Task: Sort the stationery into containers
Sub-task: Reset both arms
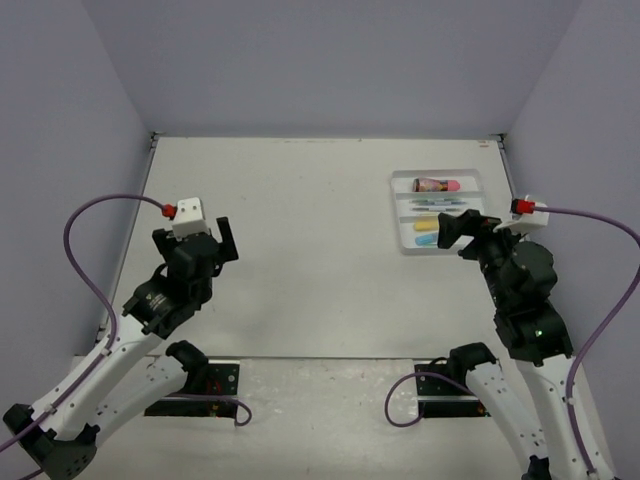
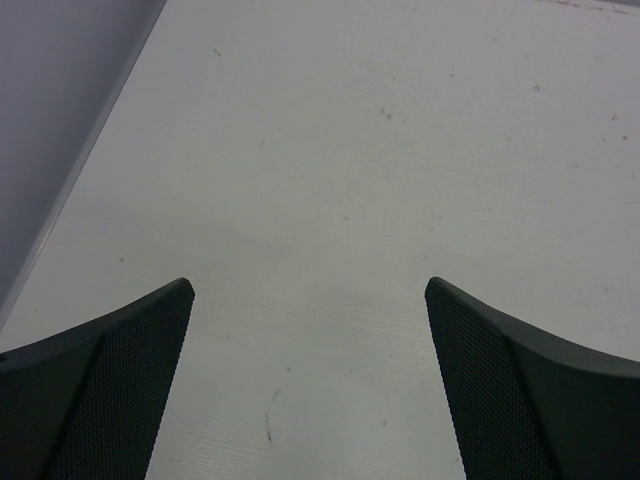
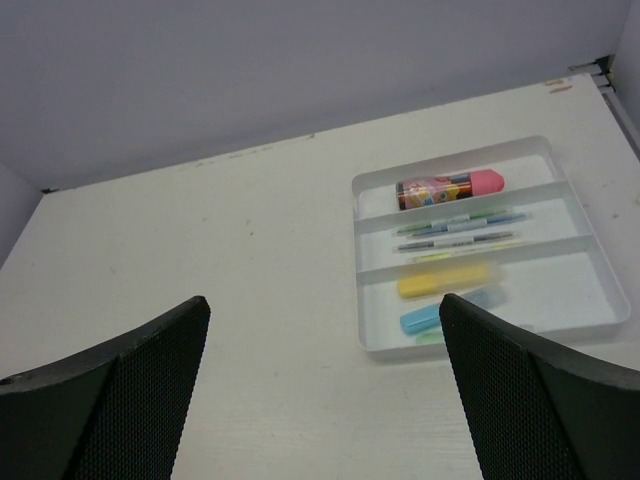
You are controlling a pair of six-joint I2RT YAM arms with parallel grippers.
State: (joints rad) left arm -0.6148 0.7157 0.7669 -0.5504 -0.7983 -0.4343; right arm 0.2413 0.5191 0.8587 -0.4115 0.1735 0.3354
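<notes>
Overhead first: you will see the white tray (image 1: 396, 210) just ahead of the right gripper (image 1: 462, 228), which hangs above the tray's near edge, while the left gripper (image 1: 196, 243) sits well apart from it across the table (image 1: 320, 270). The right arm is clearly the nearer one. The pink tube (image 1: 436, 184) lies in the compartment farthest from those jaws, with the yellow marker (image 1: 428, 225) and light-blue marker (image 1: 427, 240) in the nearest.

Next, the left wrist view shows both fingers spread wide with only bare table between and ahead of them. They hold nothing and touch nothing.

Last, the right wrist view puts the tray ahead of the jaws and off toward the right finger. From far to near, the 3 compartments hold the tube, the thin pens (image 3: 460, 228), then the 2 markers. Every item's long axis runs across the view, roughly along the line from 1 finger to the other. These jaws are also wide apart and empty, clear of the tray. Should you want any piece regripped, I judge you would have to roll this wrist so the fingers straddle its long axis.
</notes>
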